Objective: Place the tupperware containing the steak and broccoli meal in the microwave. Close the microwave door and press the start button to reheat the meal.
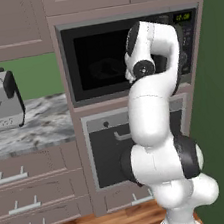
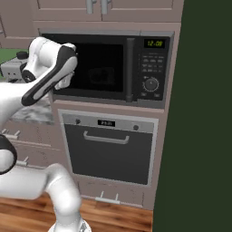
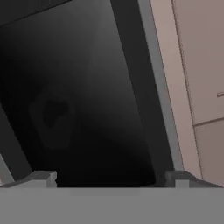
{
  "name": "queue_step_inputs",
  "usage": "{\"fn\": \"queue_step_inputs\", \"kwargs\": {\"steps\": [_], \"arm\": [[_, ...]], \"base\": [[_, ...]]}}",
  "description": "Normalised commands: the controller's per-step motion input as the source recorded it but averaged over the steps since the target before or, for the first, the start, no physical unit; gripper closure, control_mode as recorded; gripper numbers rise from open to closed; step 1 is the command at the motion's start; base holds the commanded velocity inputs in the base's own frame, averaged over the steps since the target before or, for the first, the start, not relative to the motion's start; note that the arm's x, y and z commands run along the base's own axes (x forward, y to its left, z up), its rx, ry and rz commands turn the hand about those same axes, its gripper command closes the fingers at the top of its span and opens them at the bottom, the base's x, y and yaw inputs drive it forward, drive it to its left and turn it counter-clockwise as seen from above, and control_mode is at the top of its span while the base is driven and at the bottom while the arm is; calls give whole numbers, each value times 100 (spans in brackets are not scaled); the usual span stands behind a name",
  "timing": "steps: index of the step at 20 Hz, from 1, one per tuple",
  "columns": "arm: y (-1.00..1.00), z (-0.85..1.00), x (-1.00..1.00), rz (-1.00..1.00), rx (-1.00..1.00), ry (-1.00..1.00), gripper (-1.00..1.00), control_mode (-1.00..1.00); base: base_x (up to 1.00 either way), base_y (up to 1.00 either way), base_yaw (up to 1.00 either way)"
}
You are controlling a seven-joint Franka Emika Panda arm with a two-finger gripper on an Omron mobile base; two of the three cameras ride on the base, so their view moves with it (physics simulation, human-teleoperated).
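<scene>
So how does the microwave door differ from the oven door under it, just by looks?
The microwave door has a dark vertical bar handle at its right edge; the oven door has a pale horizontal handle across its top. The microwave door's window is black glass, with a faint shape behind it; the oven door's panel is a flat dark grey. A keypad strip with a green display sits beside the microwave door; the oven door has none. Both are shut and grey-framed.
</scene>
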Motion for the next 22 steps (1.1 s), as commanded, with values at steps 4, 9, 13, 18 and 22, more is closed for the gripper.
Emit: {"fn": "queue_step_inputs", "kwargs": {"steps": [4,9,13,18,22], "arm": [[-21,60,-39,-2,64,0,-100,-100],[-44,26,-41,0,89,-4,-100,-100],[-49,1,-35,-1,100,-6,-100,-100],[-28,20,-15,-4,100,0,-100,-100],[-19,52,0,-3,96,0,-100,-100]], "base": [[0,0,0],[0,0,0],[0,0,0],[0,0,0],[0,0,0]]}}
